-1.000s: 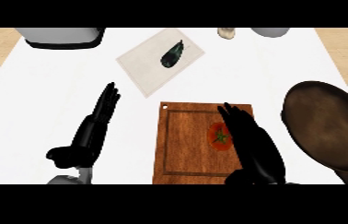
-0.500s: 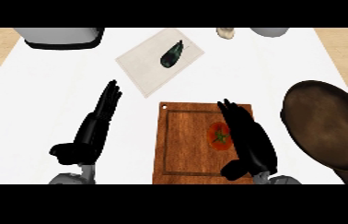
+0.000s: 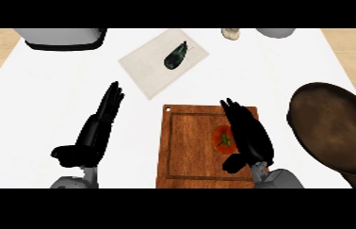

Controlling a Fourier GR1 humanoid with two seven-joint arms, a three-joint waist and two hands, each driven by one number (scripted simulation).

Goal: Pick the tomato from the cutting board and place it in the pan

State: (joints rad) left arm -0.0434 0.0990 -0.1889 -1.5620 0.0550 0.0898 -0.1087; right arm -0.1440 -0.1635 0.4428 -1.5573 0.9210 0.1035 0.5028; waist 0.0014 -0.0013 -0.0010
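The right hand's fingers (image 3: 240,117) lie straight and released, stretched out over the right part of the cutting board (image 3: 188,148), pointing toward the far side. They curl round nothing. The right hand (image 3: 249,138) sits just to the right of the tomato (image 3: 224,139) and partly covers its right edge; whether it touches the fruit cannot be told from this steep view. The thumb shows near the board's near right corner.

The tomato rests on the board, right of the board's middle, its green stem up. So the pick is not yet made, as far as can be seen: the fruit is not lifted and no fingers close on it.

To the right, at the tabletop's right edge, lies the dark pan (image 3: 327,129), with nothing of the task in it. Placing is wholly left to do. By my judgement the task stands at its early part: the hand is beside the fruit, and grasp, lift, carry to the right and release all remain.

The left hand (image 3: 94,134) rests on the white tabletop (image 3: 55,91) left of the board, fingers straight and released, holding nothing.

Farther off, a dark eggplant (image 3: 176,56) lies on a pale cloth (image 3: 142,72), apart from the task.
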